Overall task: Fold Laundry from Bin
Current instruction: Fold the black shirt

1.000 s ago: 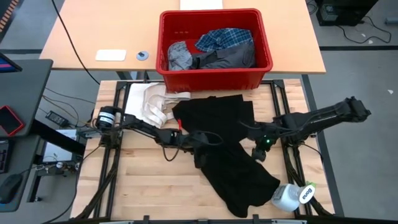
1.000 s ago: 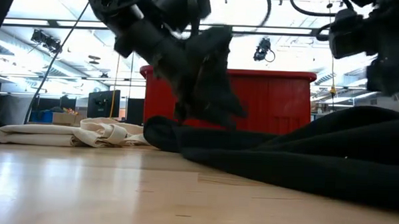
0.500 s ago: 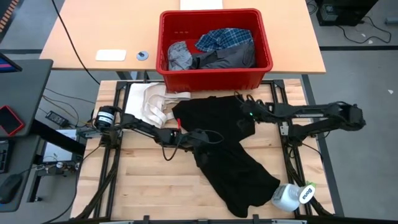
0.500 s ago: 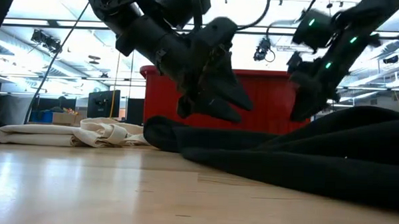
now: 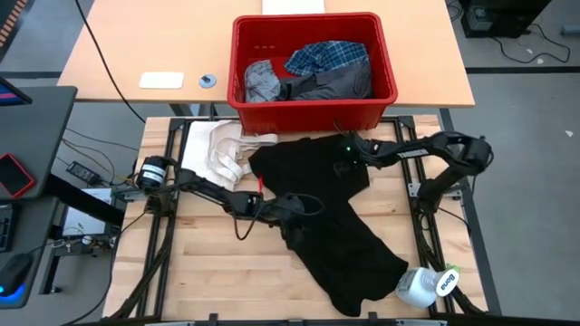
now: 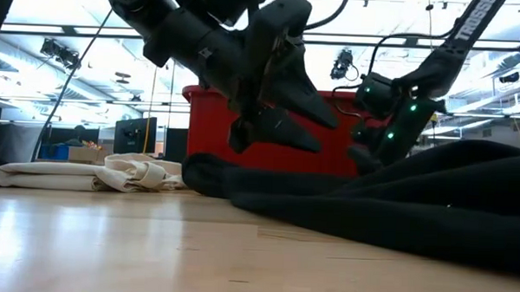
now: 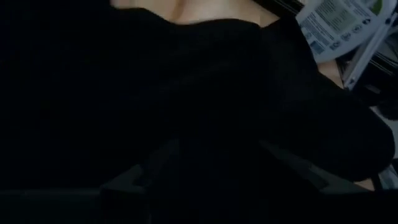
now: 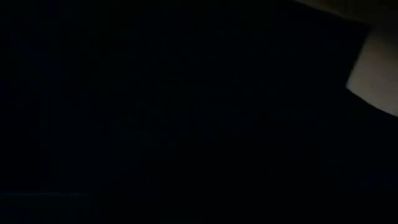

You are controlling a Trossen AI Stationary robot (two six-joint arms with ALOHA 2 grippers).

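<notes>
Light wood slatted table (image 5: 217, 272). Directly on it: large black garment (image 5: 335, 226), spread centre to near right; cream-white cloth (image 5: 213, 149), far left, touching the garment's far-left edge; white bottle (image 5: 426, 285), near right corner, against the garment's near edge.

Red bin (image 5: 313, 104) sits at far edge.

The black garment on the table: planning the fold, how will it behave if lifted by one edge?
The black garment lies rumpled and spread flat, so it is probably floppy and will drape and sag. It looks large, so trailing cloth may drag across the wooden table.
</notes>
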